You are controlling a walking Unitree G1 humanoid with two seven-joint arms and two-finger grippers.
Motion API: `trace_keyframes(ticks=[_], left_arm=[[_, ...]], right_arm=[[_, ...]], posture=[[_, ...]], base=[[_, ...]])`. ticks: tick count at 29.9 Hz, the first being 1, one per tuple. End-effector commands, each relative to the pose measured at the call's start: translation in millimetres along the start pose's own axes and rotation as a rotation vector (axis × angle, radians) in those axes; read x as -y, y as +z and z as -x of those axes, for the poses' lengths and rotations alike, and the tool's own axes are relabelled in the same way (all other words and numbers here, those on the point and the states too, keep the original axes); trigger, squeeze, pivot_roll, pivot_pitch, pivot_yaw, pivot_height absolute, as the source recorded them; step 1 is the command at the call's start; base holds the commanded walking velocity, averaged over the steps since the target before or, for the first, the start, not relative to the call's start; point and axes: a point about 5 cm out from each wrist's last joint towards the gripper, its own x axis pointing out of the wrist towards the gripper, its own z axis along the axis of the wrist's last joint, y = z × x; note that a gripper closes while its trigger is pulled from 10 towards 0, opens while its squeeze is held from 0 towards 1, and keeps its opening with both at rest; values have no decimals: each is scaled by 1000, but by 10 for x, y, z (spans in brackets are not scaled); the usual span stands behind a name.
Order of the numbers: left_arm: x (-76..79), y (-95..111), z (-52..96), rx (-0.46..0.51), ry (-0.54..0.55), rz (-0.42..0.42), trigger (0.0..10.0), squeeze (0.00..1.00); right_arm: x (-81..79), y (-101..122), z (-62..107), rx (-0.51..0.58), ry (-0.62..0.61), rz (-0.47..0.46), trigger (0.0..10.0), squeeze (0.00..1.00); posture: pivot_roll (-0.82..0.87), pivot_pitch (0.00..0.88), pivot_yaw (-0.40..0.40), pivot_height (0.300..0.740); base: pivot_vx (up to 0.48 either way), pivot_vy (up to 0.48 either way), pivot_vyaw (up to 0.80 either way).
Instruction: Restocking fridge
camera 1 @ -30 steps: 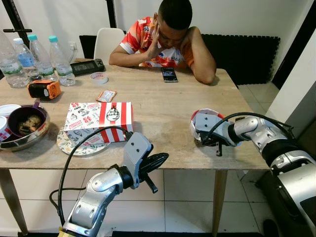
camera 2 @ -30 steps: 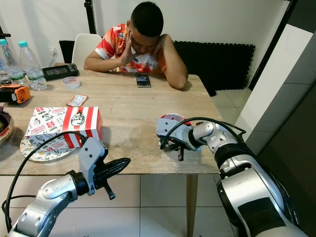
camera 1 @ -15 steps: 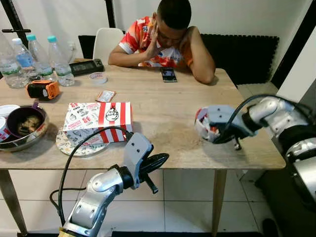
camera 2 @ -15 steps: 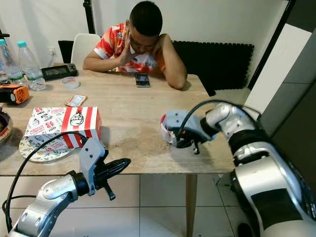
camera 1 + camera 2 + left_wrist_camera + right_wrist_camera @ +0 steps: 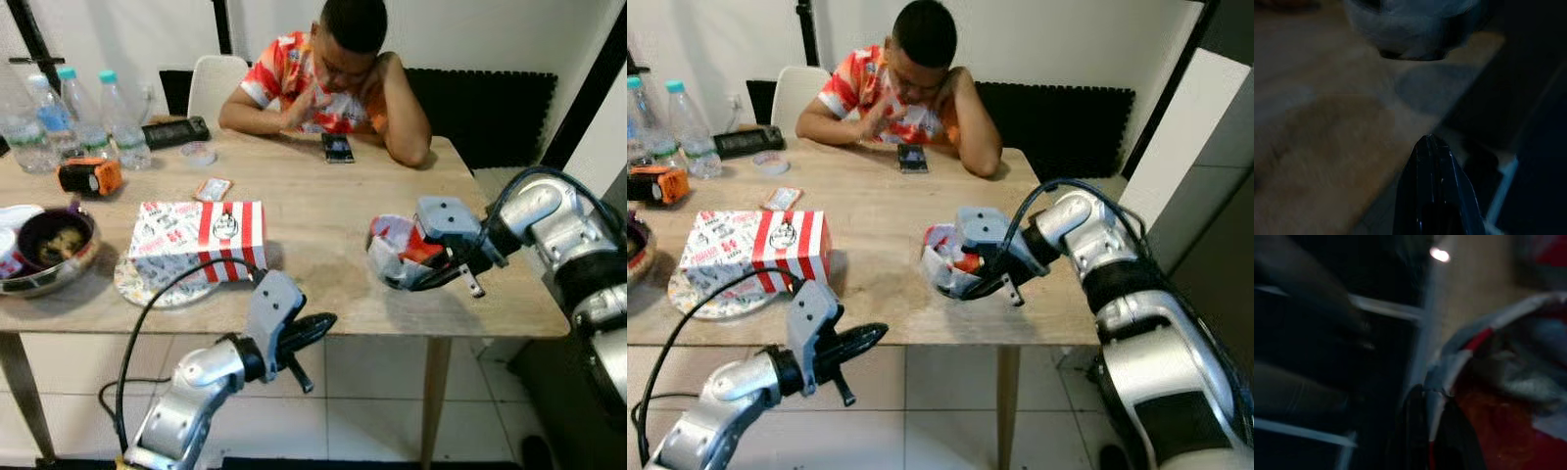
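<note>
A red-and-white paper tub [image 5: 395, 257] hangs tilted just above the wooden table [image 5: 323, 220] near its front right edge. My right gripper [image 5: 428, 278] is shut on the tub's rim; in the right wrist view its fingers [image 5: 1422, 421] pinch the white and red wall of the tub [image 5: 1508, 382]. My left gripper [image 5: 326, 320] is shut and holds nothing. It hovers a little above and in front of the table's front edge, and its black fingertips [image 5: 1431, 142] point toward the underside of the tub [image 5: 1410, 24].
A red-striped food box [image 5: 201, 235] lies on a plate at the front left, beside a metal bowl of food [image 5: 44, 250]. Water bottles [image 5: 108, 117] and an orange device [image 5: 88, 176] stand at the far left. A person [image 5: 333, 78] sits opposite, with a phone [image 5: 336, 147].
My right gripper has lifted the tub off the table, carried it a little left and tilted it. The person's hand has come down from the head. The left arm has stayed put.
</note>
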Motion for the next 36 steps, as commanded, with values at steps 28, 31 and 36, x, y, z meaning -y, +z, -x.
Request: trace_keyframes(ticks=[28, 31, 36], left_arm=[[169, -825, 319, -271, 113, 60, 10000, 0], [165, -941, 361, -309, 159, 72, 10000, 0], [190, -1192, 455, -408, 258, 100, 10000, 0]], right_arm=[[-1007, -960, -976, -342, 143, -34, 0, 0], [-1028, -1131, -1070, -365, 61, -86, 0, 0], [-1180, -1457, -1273, -399, -74, -205, 0, 0]], posture=[[67, 15, -69, 740], [72, 7, -72, 740], [76, 0, -68, 740]], base=[[0, 0, 0], [0, 0, 0], [0, 0, 0]])
